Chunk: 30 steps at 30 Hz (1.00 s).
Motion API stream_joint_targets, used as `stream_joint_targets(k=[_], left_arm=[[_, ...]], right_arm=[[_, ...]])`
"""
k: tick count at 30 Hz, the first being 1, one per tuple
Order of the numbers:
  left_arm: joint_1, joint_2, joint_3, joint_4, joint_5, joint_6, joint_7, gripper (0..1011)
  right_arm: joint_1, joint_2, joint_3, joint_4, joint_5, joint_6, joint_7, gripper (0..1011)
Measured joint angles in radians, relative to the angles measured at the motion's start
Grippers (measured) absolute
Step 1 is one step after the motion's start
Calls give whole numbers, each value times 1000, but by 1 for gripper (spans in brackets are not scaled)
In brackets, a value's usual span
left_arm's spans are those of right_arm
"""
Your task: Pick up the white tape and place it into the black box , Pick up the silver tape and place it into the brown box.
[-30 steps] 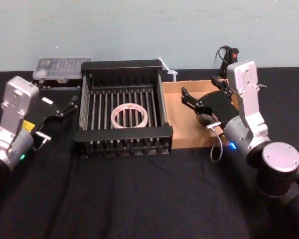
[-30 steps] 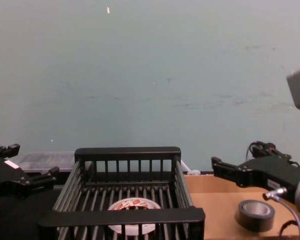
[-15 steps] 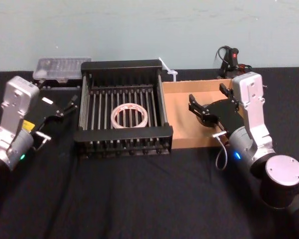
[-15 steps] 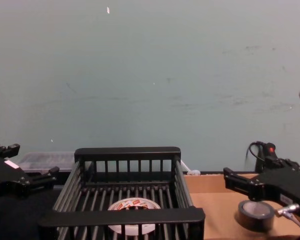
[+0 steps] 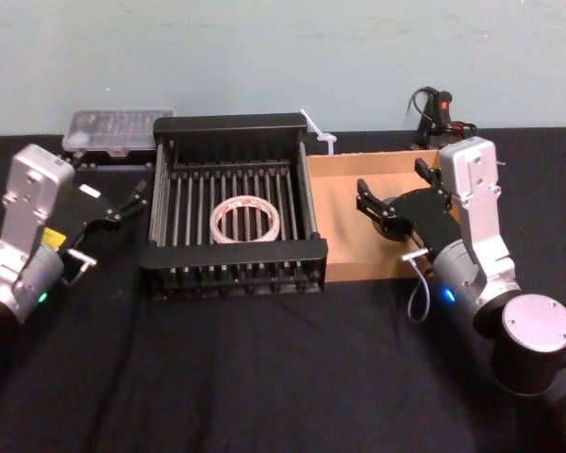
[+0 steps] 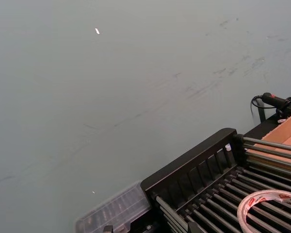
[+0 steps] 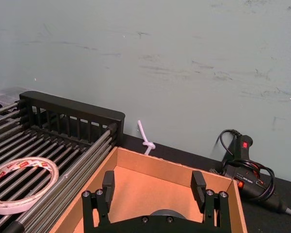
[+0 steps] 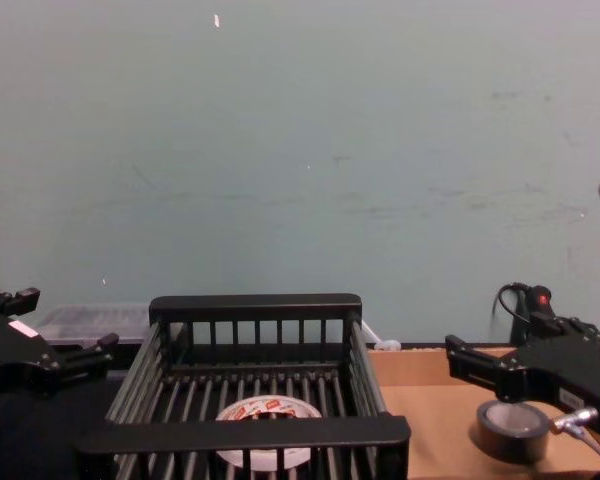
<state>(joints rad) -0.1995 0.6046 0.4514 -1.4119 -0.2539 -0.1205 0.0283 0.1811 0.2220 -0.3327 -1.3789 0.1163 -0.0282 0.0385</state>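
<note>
Only my right gripper moved slightly, black tablecloth [image 5: 264,377], teal wall [image 8: 300,150]

White tape [image 5: 245,219]: white ring, red-and-white print on core. Silver tape [image 8: 514,430]: dark grey, pale centre. Black box [image 5: 232,253]: black, slatted. Brown box [image 5: 344,215]: tan cardboard. Table [image 5: 264,377]: black cloth. Wall [image 8: 300,150]: pale teal.

A table covered in black cloth [image 5: 264,377] carries the black box [image 5: 231,257] at its middle, with the brown box [image 5: 344,212] touching its right side. A clear plastic case [image 5: 113,127] lies at the back left, and a glue gun [image 5: 434,109] at the back right.
</note>
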Motion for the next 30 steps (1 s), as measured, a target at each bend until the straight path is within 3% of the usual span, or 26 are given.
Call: stream_joint_targets(k=[30], left_arm=[[0,0,0,0,0,0,0,1001]], right_arm=[[3,1,-2,2,3,4,0,1002]])
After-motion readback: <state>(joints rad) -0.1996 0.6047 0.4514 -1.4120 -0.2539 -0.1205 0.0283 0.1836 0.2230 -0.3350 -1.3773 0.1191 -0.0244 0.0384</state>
